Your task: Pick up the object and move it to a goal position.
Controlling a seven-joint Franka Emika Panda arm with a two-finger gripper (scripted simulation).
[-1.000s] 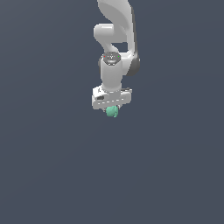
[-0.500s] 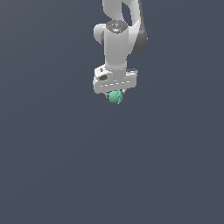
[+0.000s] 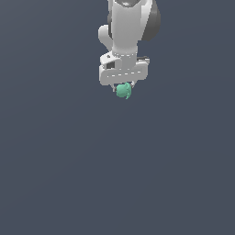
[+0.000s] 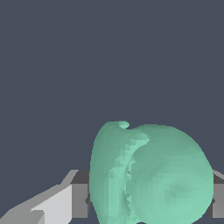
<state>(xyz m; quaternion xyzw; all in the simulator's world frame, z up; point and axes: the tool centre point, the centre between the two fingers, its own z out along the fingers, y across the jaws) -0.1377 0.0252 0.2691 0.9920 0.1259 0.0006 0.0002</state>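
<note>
End effector (image 3: pixel 124 87) risen — wrist view details object's (image 4: pixel 151 173) ridges.

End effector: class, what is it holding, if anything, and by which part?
The end effector holds the small teal-green blob, clamped by its upper part; the lower part hangs out below.

My arm: white Panda, smooth rounded links, dark grey joint sections.

My arm (image 3: pixel 125 32) is glossy white with bulbous rounded housings and a dark grey shell at the upper joint. My gripper (image 3: pixel 123 87) has a wide boxy white body with small dark recesses on its face. In the wrist view my fingers (image 4: pixel 57 205) are light grey, angular, with darker grey pad blocks.
</note>
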